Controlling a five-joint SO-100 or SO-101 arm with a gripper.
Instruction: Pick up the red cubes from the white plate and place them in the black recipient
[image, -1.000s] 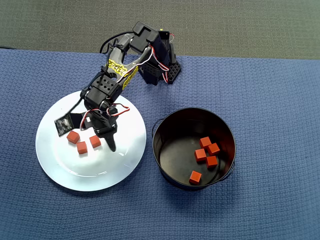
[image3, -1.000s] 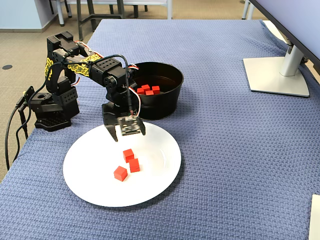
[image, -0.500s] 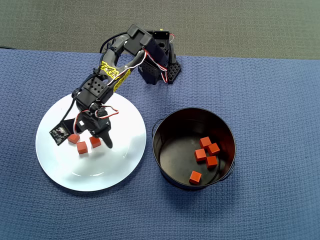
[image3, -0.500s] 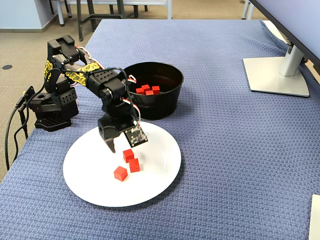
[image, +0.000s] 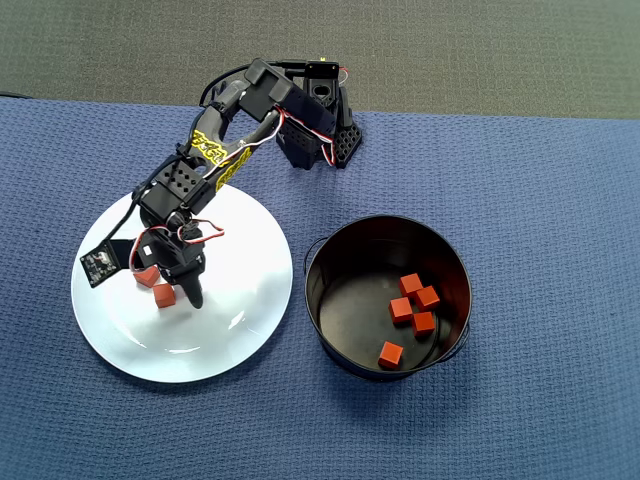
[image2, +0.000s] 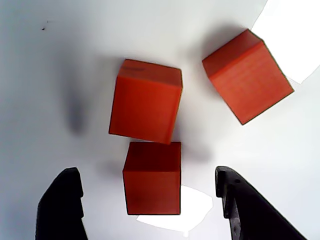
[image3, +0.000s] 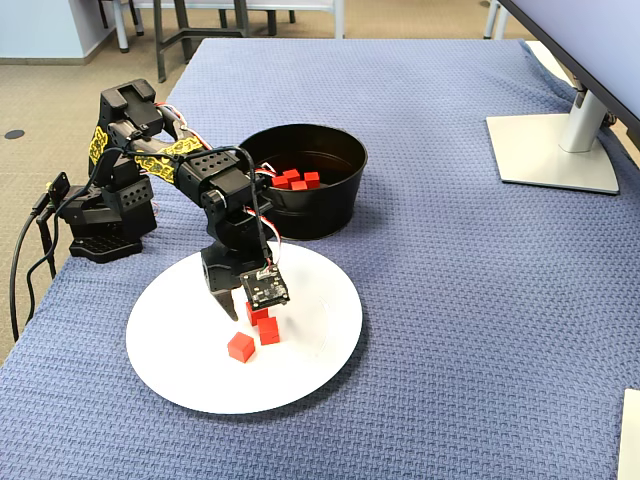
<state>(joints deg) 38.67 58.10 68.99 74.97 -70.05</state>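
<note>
Three red cubes (image2: 146, 101) lie close together on the white plate (image: 230, 330); the fixed view shows them left of the plate's middle (image3: 240, 346). My gripper (image2: 147, 174) hangs low over them, open, its two black fingers (image2: 62, 205) on either side of the nearest cube (image2: 152, 177) with gaps on both sides. In the overhead view the gripper (image: 172, 290) covers part of the cubes (image: 164, 295). The black recipient (image: 312, 290) stands right of the plate with several red cubes (image: 412, 305) inside it.
The arm's base (image: 320, 135) stands at the back edge of the blue cloth, behind plate and pot. A monitor foot (image3: 555, 150) sits at the far right of the side view. The pot (image3: 320, 215) nearly touches the plate's rim (image3: 310, 340).
The gripper has swung left and dropped toward the plate, from beside the three cubes to straddling one of them. The cubes have not moved.
</note>
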